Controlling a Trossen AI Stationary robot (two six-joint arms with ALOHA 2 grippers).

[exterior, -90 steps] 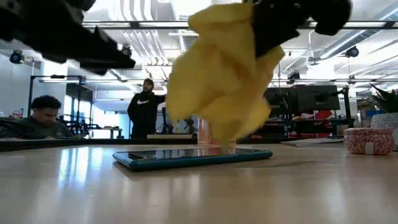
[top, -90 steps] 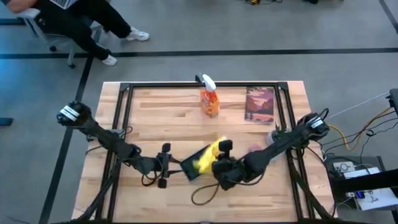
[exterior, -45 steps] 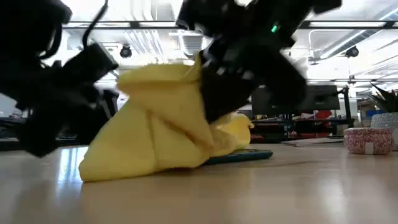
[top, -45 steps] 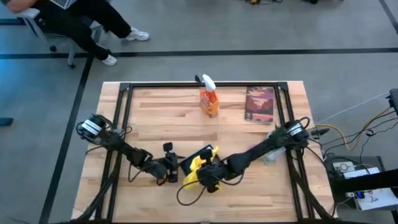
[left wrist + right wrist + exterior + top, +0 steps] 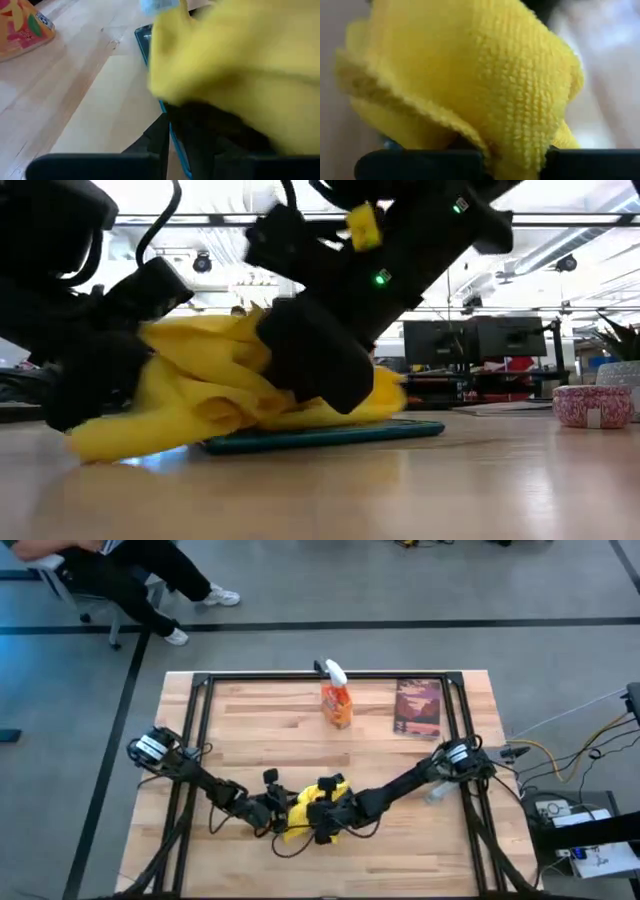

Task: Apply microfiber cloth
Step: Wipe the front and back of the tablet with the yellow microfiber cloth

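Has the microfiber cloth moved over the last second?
Yes. The microfiber cloth has shifted left and toward the table's near edge, farther from the orange spray bottle, lowering onto the tablet.

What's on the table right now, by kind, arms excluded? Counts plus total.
Cloth: 1, yellow, bunched on the tablet at the front
Tablet: 1, mostly covered
Spray bottle: 1, orange
Book: 1
Small patterned jar: 1
Potted plant: 1
Total: 6

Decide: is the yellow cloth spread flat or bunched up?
Bunched: the microfiber cloth sits in a folded heap on the tablet, pressed by the right gripper.
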